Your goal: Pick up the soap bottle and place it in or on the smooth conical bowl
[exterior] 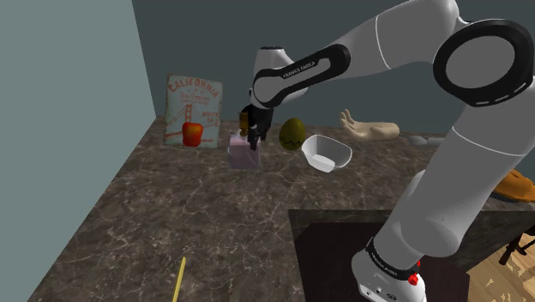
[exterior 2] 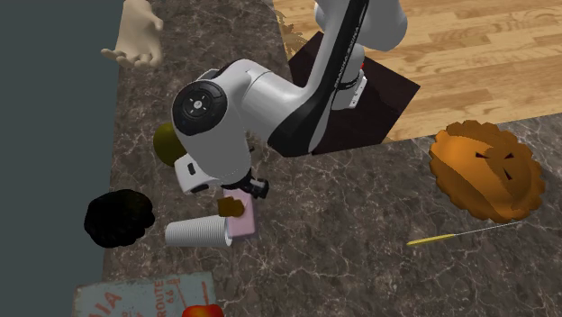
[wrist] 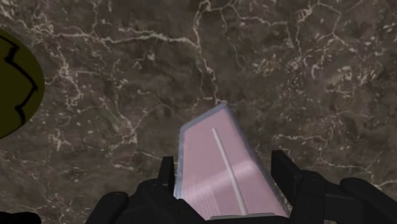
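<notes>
gripper (exterior: 255,137) hangs over one pale pink soap bottle (exterior: 243,153), its two fingers (wrist: 167,175) spread to either side of the bottle with a sliver of marble counter (exterior: 171,214) showing beside one finger, so it is open and grips nothing. the bottle stands upright on the counter. one white bowl (exterior: 326,153) sits near the bottle, on the shoulder view's right. one olive egg shape (exterior: 293,133) lies behind the gap between them. one ribbed white cup (exterior 2: 195,233) lies just beside the bottle. one poster (exterior: 194,107) leans behind it.
</notes>
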